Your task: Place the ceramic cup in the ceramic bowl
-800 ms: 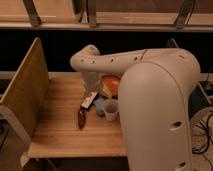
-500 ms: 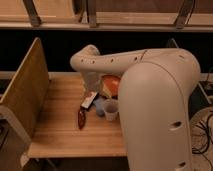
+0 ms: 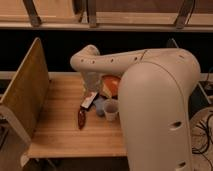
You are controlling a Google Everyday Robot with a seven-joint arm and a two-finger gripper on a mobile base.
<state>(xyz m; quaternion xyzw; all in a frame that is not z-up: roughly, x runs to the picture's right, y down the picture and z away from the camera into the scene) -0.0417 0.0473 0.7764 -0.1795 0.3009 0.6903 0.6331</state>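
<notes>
The ceramic cup [image 3: 110, 108] is small and whitish and stands upright on the wooden table [image 3: 60, 130], just left of my large white arm body. The orange-red ceramic bowl [image 3: 111, 85] sits behind the cup, partly hidden by my arm. My arm reaches left across the scene, bends, and comes down over the table. My gripper [image 3: 90, 97] hangs well above the table, left of the cup and in front-left of the bowl. It is apart from the cup.
A dark red pepper-like object [image 3: 81, 118] lies in front of the gripper. A blue-grey block [image 3: 99, 105] lies between gripper and cup. A tall wooden panel [image 3: 22, 87] walls the table's left side. My arm body [image 3: 160, 110] covers the table's right part.
</notes>
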